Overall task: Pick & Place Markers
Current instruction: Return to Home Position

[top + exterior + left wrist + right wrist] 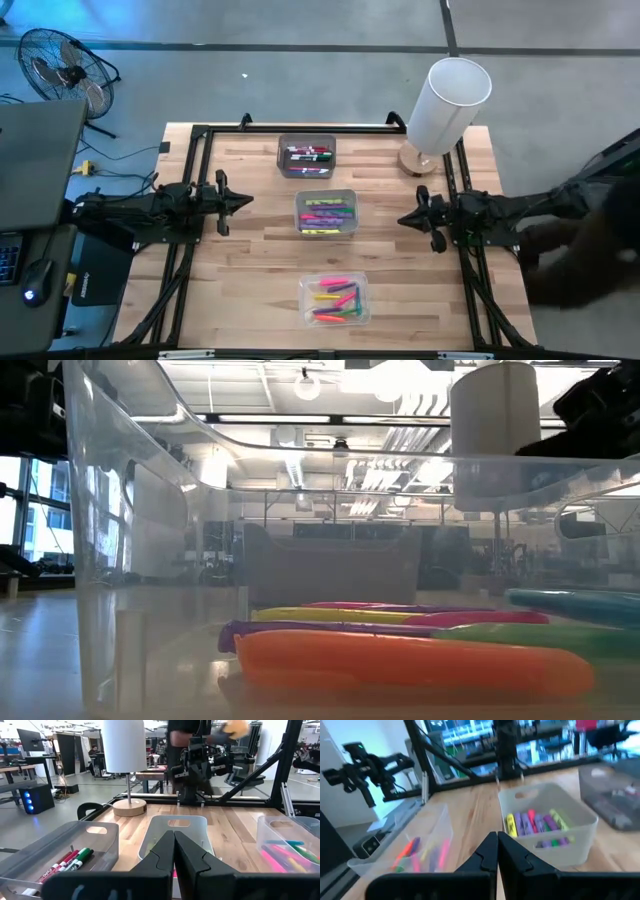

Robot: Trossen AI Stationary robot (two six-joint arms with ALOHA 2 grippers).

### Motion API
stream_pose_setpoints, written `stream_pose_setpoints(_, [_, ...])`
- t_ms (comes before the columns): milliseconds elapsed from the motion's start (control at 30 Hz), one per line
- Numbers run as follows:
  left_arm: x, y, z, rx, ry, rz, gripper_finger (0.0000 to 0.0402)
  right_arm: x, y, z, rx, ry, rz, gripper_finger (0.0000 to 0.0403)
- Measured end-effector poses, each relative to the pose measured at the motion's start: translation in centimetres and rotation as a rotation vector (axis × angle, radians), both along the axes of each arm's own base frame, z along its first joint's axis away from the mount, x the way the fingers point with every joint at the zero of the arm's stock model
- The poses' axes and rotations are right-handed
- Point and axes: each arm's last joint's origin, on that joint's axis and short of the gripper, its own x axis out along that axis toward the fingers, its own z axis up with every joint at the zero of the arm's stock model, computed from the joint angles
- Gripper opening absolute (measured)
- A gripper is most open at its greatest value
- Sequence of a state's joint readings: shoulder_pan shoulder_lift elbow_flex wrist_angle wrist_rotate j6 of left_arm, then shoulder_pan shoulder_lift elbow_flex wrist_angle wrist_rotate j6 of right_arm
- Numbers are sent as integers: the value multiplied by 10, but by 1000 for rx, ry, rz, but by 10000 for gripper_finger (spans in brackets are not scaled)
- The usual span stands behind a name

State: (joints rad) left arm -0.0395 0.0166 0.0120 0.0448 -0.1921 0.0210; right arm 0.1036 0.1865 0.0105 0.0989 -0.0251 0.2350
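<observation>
since every marker in view lies inside one of three bins and neither gripper holds anything, the step in hand reads as parking the arms, with the sorting apparently done. at the left edge of the butcher-block table (230,290) the left gripper (246,200) points inward, its dark fingers (160,856) pressed together on nothing. down the middle runs a column of bins. the dark grey bin (281,156) at the lamp end, smoky and hard-walled, holds white-barrelled markers (308,154) with red and green caps. the pale translucent bin (326,193) between the grippers holds purple, yellow and pink highlighters (326,213). the clear bin (334,276) at the opposite end, thin, glossy and round-cornered, holds pink, orange, yellow and green ones, among them an orange highlighter (400,660) whose barrel looks like smooth rounded plastic, likely to roll on bare wood. at the right edge the right gripper (404,219) mirrors the left, closed and empty, well apart from the bins. past it stands a lamp (448,100) with a white cylindrical shade and a round wooden base. the next move, i judge, calls for no grasp: each arm need only settle at its rest with its closed tip kept clear of the bin rims and, on the right, of the lamp.
</observation>
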Motion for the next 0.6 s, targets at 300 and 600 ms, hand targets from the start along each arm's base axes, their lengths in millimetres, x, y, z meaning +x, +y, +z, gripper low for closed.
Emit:
stream_pose_setpoints(300, [0,0,0,-1,0,0,3,-11,-8,10,-33,-131,-64,0])
stream_pose_setpoints(600, [0,0,0,-1,1,-1,3,-11,-18,8,-32,-104,-207,0])
